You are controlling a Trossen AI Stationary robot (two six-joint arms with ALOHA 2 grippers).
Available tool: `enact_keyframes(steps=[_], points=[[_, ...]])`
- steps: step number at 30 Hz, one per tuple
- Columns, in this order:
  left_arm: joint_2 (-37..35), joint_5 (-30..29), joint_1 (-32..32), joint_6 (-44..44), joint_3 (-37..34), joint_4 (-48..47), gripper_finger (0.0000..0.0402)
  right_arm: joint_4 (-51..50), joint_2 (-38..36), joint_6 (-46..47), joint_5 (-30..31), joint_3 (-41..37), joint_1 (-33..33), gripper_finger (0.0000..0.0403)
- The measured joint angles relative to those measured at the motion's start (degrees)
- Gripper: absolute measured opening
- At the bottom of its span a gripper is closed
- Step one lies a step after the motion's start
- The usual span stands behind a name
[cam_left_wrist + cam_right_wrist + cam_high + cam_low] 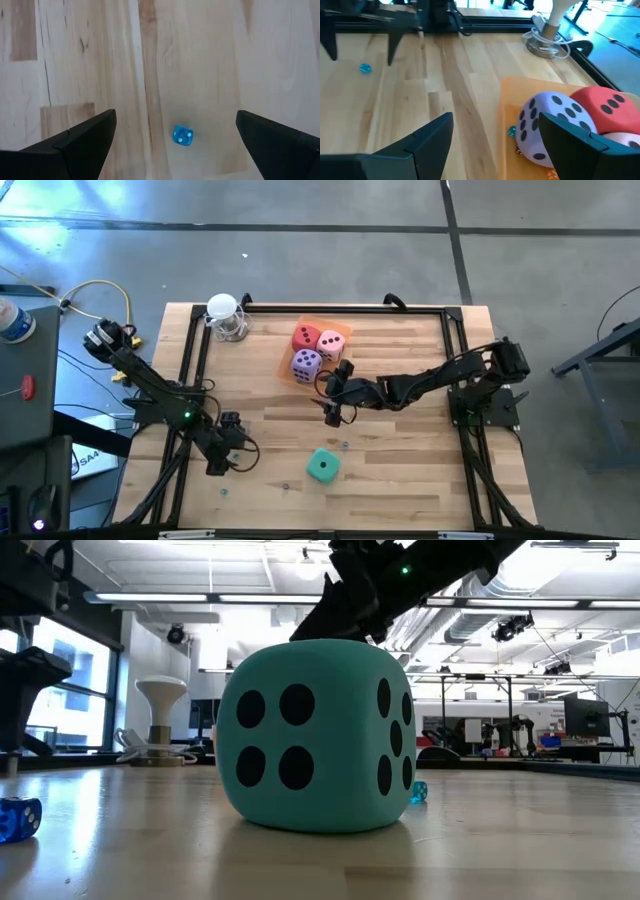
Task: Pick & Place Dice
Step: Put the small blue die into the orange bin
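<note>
Wooden counter (400, 480) carries the orange tray (318, 330), where the red die (306, 337), pink die (332, 344) and purple die (306, 363) are already gathered, while the teal die (322, 465) is left well short of it, both the right pincer (333, 408), beside the tray, and the left pincer (235, 463) standing open and empty.

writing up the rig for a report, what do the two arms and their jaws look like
Both arms are dark, near-black jointed links. The left arm carries a small green light and black cabling; a yellow cable loops at its base. The right arm is the same build. Each ends in two flat, dark, wedge-shaped fingers, matte and unmarked.
</note>
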Motion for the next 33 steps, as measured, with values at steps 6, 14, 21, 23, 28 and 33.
enact_keyframes(steps=[6,14,21,23,28,33], points=[[0.00,0.86,-0.02,-8.67,0.00,0.11,0.0400,0.18,0.00,-0.36,-4.13,0.00,0.05,0.0285],[0.00,2.43,-2.14,-11.43,0.00,0.07,0.0400,4.08,-0.02,0.29,-4.14,0.00,0.08,0.0285],[0.00,-1.54,-7.71,-4.04,0.00,0.02,0.0400,6.59,-0.02,0.29,-4.14,0.00,0.10,0.0285],[-0.02,-4.69,-8.71,-3.17,0.00,-0.30,0.0400,6.85,-0.04,0.29,-4.16,0.00,0.10,0.0285],[0.79,-6.94,-9.37,-3.48,-0.15,-0.52,0.0400,7.24,-0.04,0.29,-4.15,0.00,0.10,0.0285],[5.28,-6.56,-9.77,-6.10,-0.20,-0.52,0.0400,8.52,-0.04,0.29,-4.16,0.00,0.10,0.0285]])
